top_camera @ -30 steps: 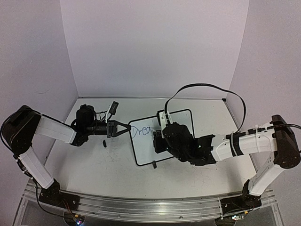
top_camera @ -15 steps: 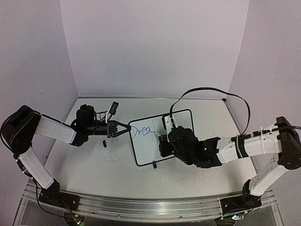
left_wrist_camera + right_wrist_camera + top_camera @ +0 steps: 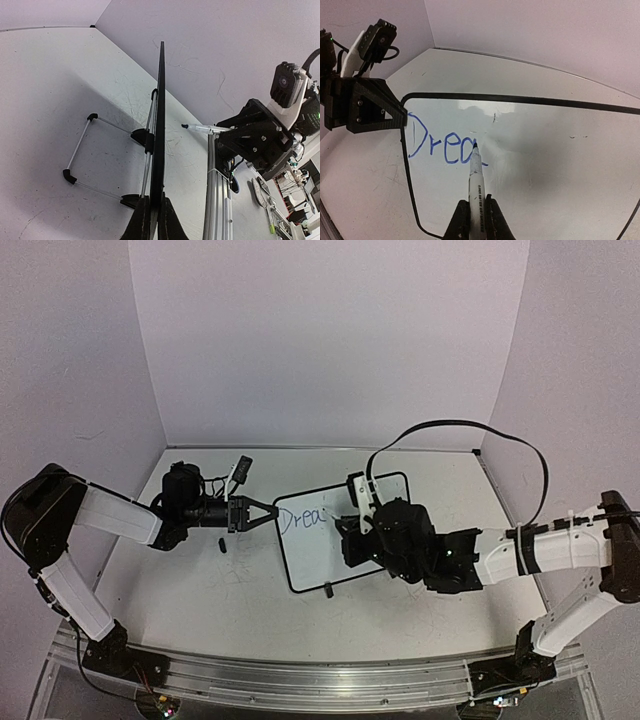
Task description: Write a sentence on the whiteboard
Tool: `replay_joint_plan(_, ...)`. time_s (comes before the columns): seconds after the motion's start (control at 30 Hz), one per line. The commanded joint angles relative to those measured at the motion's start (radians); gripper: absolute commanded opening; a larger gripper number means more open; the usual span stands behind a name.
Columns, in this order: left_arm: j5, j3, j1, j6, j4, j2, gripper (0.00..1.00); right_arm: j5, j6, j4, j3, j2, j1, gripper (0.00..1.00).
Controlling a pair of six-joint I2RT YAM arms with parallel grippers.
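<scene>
Compared with a second earlier, the right arm (image 3: pixel 520 555) had slid toward the right of the overhead view, its shoulder now at the frame's right edge, and its cable loop had shifted right with it. More of the whiteboard (image 3: pixel 310 558) lay uncovered, and the sentence (image 3: pixel 300 518) showed a further stroke after its last letter. The left arm (image 3: pixel 110 515) and the whiteboard had not moved.

One whiteboard stood at the centre of the tabletop (image 3: pixel 200 590), tilted on a wire stand whose two black-tipped legs (image 3: pixel 80 145) showed at the left of the left wrist view. There were two arms with one pincer each. The left pincer (image 3: pixel 268 513) was clamped on the whiteboard's left edge, a finger on each face. The right pincer (image 3: pixel 476 222) was closed around one marker (image 3: pixel 476 185), its tip held a little off the whiteboard just after the blue letters. The sentence so far was a single line of four letters, "Drea". One small dark object (image 3: pixel 222 545) lay on the tabletop left of the whiteboard; what it was I could not tell.
</scene>
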Motion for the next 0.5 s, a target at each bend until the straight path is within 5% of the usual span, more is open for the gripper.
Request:
replay_joint_plan(0.0, 0.043, 0.032, -0.006, -0.014, 0.0, -0.02, 0.0, -0.026, -0.03, 0.012, 0.036, 0.027, -0.001, 0.0)
replay_joint_plan(0.47, 0.041, 0.032, -0.006, -0.011, -0.005, -0.02, 0.0, -0.032, -0.049, 0.039, 0.013, 0.015, -0.02, 0.0)
